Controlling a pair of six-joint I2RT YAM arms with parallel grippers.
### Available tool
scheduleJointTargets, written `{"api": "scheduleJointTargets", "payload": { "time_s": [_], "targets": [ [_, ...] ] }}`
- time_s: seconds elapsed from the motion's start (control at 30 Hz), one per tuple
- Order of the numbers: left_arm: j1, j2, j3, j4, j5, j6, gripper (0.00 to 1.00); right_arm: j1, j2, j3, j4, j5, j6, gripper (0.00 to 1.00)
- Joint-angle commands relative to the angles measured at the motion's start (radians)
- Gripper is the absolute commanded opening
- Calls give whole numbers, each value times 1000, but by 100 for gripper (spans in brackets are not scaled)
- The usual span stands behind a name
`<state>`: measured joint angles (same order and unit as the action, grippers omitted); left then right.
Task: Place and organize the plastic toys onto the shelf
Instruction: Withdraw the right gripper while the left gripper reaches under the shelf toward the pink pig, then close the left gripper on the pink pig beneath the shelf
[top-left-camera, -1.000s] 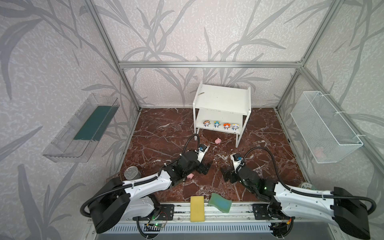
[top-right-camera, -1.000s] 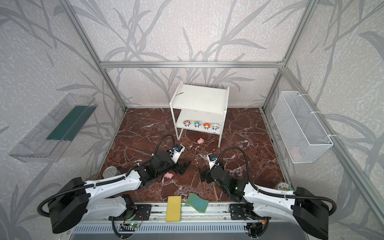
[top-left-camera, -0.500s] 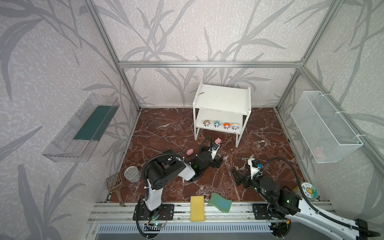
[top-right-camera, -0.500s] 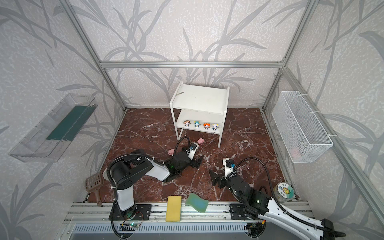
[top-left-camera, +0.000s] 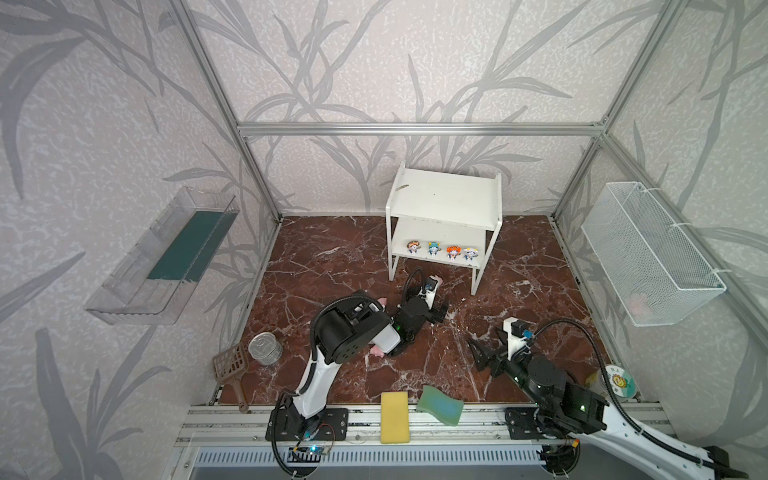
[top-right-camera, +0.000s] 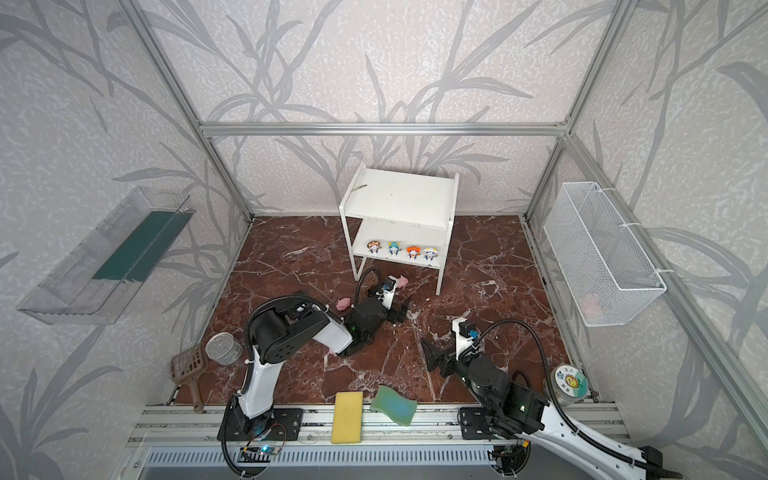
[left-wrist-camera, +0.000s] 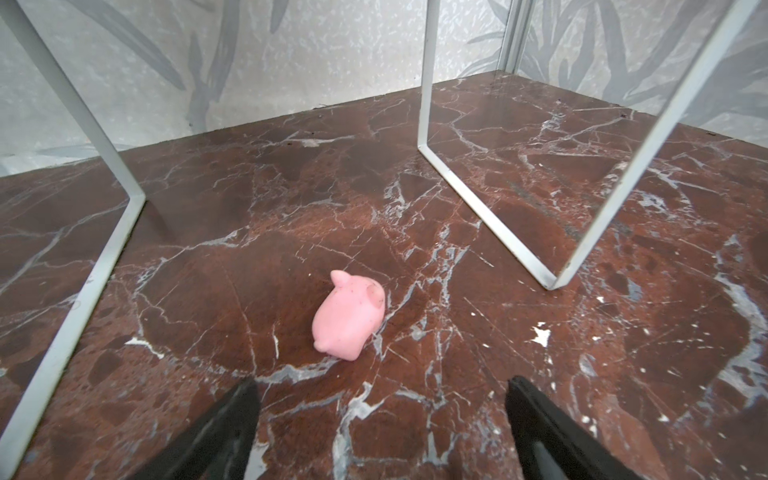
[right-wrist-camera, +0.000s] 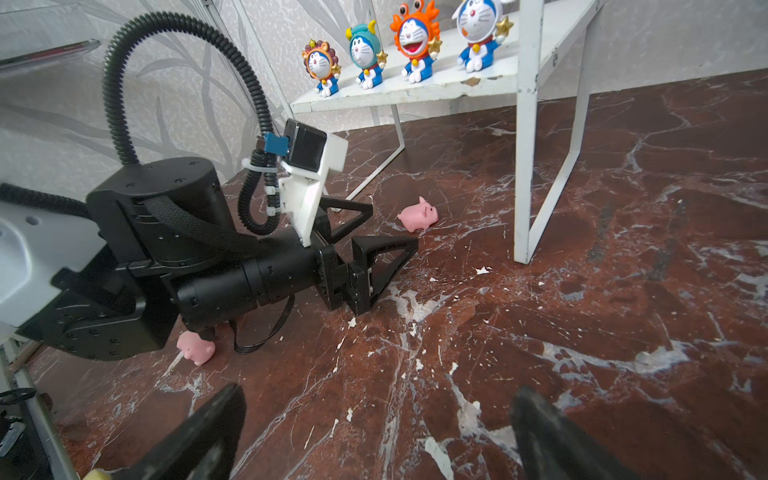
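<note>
Four figurines (right-wrist-camera: 415, 41) stand in a row on the lower board of the shelf (top-left-camera: 444, 195); its top board holds no toy. The first pig (left-wrist-camera: 347, 318) lies on its side on the floor just in front of the shelf legs, ahead of the left gripper (left-wrist-camera: 382, 384), whose fingers are spread wide and hold nothing. The second pig (top-right-camera: 343, 304) lies beside the left arm; the third pig (right-wrist-camera: 195, 348) lies under that arm. The right gripper (right-wrist-camera: 378, 392) hovers well apart, fingers wide, empty.

Risk: the rounded first pig may squirt from closing fingers and roll beneath the shelf. A finger may strike the near shelf leg and shake the figurines over. The arm may sweep the third pig aside.

Two sponges (top-left-camera: 395, 417), a tin (top-left-camera: 266, 348) and a scoop (top-left-camera: 230, 365) lie toward the front, out of the way.
</note>
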<state>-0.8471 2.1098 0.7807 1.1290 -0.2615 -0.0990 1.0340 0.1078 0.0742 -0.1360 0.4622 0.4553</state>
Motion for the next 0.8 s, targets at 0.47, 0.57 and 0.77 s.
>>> {"api": "scheduleJointTargets", "payload": {
  "time_s": [0.47, 0.57, 0.77],
  "targets": [
    [28, 75, 168, -103, -4, -50, 92, -3, -20, -17, -22, -8, -29, 99],
    [32, 78, 206, -172, -5, -61, 92, -3, -28, -19, -27, -8, -27, 99],
    [32, 87, 216, -166, -20, -84, 92, -2, -55, -24, -45, -5, -23, 99]
  ]
}}
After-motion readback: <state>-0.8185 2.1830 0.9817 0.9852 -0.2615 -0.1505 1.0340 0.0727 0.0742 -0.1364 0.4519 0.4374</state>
